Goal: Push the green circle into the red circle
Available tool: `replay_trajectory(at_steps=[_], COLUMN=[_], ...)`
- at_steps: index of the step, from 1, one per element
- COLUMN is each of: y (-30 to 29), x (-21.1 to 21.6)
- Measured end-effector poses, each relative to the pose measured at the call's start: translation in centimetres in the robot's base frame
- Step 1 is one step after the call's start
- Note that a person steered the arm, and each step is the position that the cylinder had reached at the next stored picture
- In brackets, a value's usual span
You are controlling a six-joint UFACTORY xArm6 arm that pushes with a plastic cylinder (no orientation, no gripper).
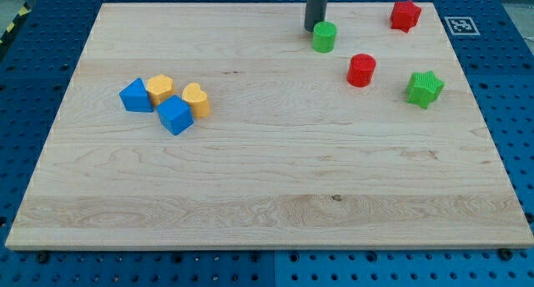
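Observation:
The green circle [324, 37] stands near the view's top, right of centre. The red circle [361, 70] stands below and to the right of it, a short gap apart. My tip [314, 28] comes down from the view's top edge and rests just left of and above the green circle, touching or nearly touching it.
A red star-like block [405, 15] sits at the top right. A green star [425, 88] sits right of the red circle. At the left is a cluster: two blue blocks [136, 95] [175, 115] and two yellow blocks [159, 88] [196, 99]. The wooden board [267, 212] lies on a blue pegboard.

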State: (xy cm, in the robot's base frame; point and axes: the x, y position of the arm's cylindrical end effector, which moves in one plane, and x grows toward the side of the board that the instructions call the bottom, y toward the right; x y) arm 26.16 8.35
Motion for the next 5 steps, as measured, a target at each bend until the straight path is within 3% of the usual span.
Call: replay_trajectory(at_steps=[4, 5], y=[2.5, 2.5], x=[4.7, 0.8])
